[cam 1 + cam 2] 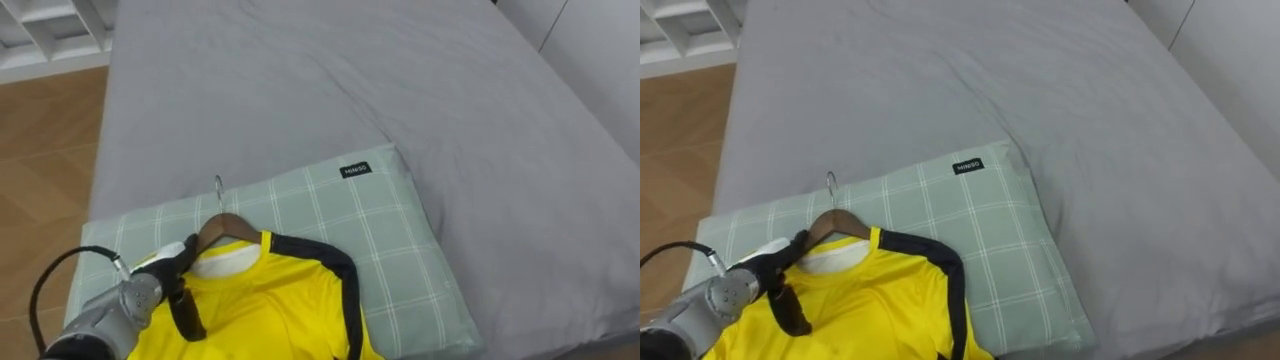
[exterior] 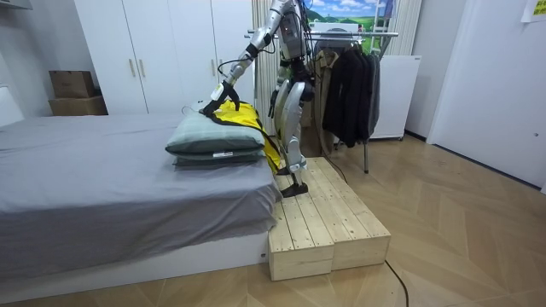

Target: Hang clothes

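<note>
Fingers (image 1: 180, 258) of the robot's left hand (image 1: 148, 292), at the lower left of the eye views, lie stretched along one shoulder of the wooden hanger (image 1: 226, 228), the thumb splayed away over the cloth. From where I stand they look open and clasp nothing. On that hanger sits the yellow shirt (image 1: 270, 305), flat on a green checked pillow (image 1: 340, 215) at the bottom edge of the frame. I'd judge the shirt light, limp and a bit slick (sports fabric, by its look), so pulling at the cloth would likely slide it off. The hanger is the stiff part, and its neck just under the wire hook (image 1: 219, 187) seems the best place to take hold. The pillow is soft and will give under a pressing hand. It rests on a grey bed (image 1: 350, 90) that takes up the upper frame. In the room view the robot stands on a pale wooden platform (image 2: 328, 223) beside the bed, with a clothes rack (image 2: 358, 34) of dark garments (image 2: 348, 85) behind it, right of centre.
</note>
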Controlling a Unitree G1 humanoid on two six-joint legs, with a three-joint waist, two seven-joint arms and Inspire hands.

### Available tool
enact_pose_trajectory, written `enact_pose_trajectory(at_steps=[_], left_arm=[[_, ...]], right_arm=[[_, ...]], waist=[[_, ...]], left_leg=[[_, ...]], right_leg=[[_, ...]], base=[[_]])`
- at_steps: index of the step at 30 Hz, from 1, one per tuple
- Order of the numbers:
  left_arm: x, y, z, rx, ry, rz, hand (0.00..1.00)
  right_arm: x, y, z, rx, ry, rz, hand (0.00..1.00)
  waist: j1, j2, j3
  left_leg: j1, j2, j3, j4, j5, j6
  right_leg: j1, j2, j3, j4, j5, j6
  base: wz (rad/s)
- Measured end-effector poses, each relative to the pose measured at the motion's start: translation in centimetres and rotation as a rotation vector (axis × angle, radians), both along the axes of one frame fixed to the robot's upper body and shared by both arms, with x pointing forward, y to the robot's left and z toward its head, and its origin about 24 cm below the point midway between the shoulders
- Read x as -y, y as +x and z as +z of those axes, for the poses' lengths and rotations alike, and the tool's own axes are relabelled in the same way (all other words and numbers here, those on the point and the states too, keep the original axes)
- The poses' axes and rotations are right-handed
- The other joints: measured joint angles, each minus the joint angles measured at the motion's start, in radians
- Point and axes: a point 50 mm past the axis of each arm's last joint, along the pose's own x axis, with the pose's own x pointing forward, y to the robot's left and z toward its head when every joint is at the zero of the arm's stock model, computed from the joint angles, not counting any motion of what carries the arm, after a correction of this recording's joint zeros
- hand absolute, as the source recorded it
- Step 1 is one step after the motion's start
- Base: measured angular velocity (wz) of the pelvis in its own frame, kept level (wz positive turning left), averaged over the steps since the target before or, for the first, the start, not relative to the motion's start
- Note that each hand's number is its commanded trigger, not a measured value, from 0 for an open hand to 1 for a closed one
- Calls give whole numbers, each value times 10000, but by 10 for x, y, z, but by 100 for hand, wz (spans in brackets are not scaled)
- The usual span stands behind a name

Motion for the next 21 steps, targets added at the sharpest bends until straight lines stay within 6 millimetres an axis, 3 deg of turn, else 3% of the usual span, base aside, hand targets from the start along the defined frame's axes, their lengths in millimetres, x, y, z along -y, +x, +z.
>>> enact_pose_trajectory(at_steps=[13, 21], left_arm=[[-37, -4, 14, 853, 1650, 376, 0], [-35, -1, 18, 2182, 2523, 110, 0]], right_arm=[[6, -6, 0, 12, 17, -323, 0], [4, -8, -1, 173, 125, -459, 0]], waist=[[276, -5, -57], [246, -12, -53]], left_leg=[[-187, -24, -46, 210, 6, 3], [-168, -23, -47, 174, 21, 28]], right_leg=[[-173, -51, -60, 345, 0, -1], [-136, -57, -84, 274, -12, 11]], base=[[2], [0]])
